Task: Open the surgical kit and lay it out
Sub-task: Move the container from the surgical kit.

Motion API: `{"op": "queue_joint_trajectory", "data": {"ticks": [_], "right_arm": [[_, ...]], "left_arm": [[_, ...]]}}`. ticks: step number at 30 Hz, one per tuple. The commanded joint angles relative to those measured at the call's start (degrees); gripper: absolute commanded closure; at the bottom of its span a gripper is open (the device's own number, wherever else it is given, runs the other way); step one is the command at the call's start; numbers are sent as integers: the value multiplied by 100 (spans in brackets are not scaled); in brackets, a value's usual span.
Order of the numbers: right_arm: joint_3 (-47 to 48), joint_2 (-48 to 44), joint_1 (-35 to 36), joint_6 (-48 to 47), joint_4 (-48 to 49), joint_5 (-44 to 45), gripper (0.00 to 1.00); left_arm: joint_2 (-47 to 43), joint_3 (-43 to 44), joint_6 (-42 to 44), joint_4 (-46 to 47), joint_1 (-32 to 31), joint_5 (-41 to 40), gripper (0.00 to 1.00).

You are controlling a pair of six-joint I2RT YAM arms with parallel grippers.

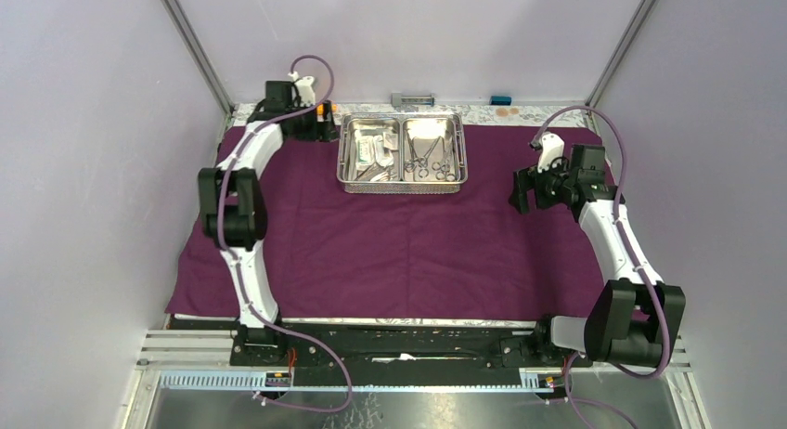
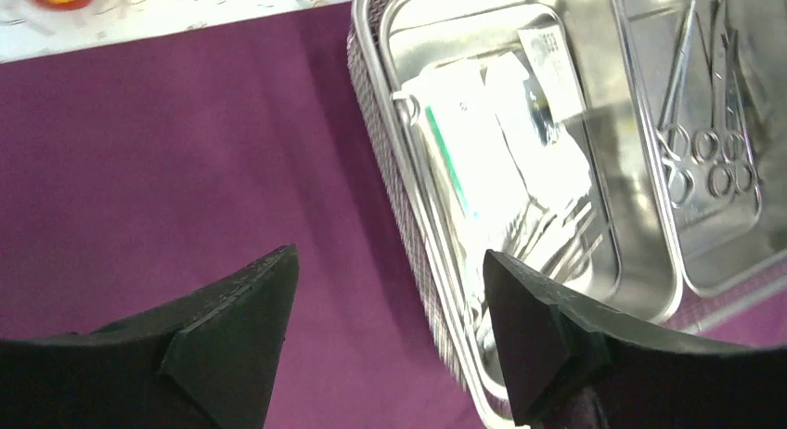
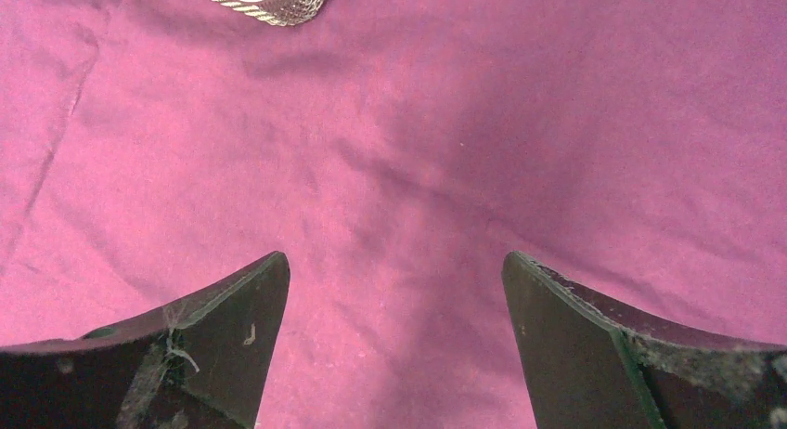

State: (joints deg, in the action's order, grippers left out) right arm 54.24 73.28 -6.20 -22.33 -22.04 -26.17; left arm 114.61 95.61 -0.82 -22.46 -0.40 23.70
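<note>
The dark purple cloth wrap (image 1: 390, 243) lies spread flat over the table. On its far middle stands the shiny two-compartment steel tray (image 1: 403, 184). Its left compartment holds white sealed packets (image 2: 483, 141) and thin tweezers (image 2: 557, 229). Ring-handled forceps (image 2: 705, 155) lie in the right one. My left gripper (image 2: 388, 257) is open beside the tray's left side, and the mesh rim (image 2: 371, 85) runs between its fingers. My right gripper (image 3: 396, 257) is open above bare cloth, right of the tray, with nothing between its fingers.
A small orange object (image 1: 321, 109) sits behind the left gripper at the cloth's back edge. A grey item (image 1: 414, 98) and a blue item (image 1: 501, 100) lie along the back wall. One corner of the tray (image 3: 278, 2) shows at the top of the right wrist view.
</note>
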Motion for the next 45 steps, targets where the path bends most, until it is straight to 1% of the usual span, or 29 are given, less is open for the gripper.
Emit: {"op": "queue_joint_trajectory", "data": {"ticks": [1,4,7,11,15,18,22,25,29,32,36,42,45], "right_arm": [[-28,78,40,81,162,-65,8],[-1,218,35,47,129,-26,9],[-5,292,40,6,117,-5,8],[-19,363,40,-33,101,12,9],[-5,452,40,-85,59,21,8],[16,542,40,-132,7,31,8],[60,626,40,-192,-61,62,8],[43,627,40,-219,-69,109,8],[59,668,40,-236,-83,143,8],[61,729,40,-246,-100,182,8],[85,838,40,-287,-126,260,8],[54,959,35,-363,-140,409,8],[35,969,44,-414,-136,465,8]], "left_arm": [[851,1053,-516,-169,-258,-71,24],[1156,1226,-627,-184,-381,-26,27],[1324,1227,-716,-156,-412,-40,34],[1439,1099,-736,-93,-417,43,48],[1386,840,-735,3,-401,14,57],[1248,630,-769,98,-370,-40,71],[1000,423,-726,145,-287,-274,84],[835,277,-650,102,-109,-350,100],[650,146,-462,-121,360,-228,100],[503,39,-104,-270,702,-224,100],[548,134,344,-569,1078,-311,100],[662,103,514,-559,1456,-384,100],[700,53,563,-528,1499,-425,100]]}}
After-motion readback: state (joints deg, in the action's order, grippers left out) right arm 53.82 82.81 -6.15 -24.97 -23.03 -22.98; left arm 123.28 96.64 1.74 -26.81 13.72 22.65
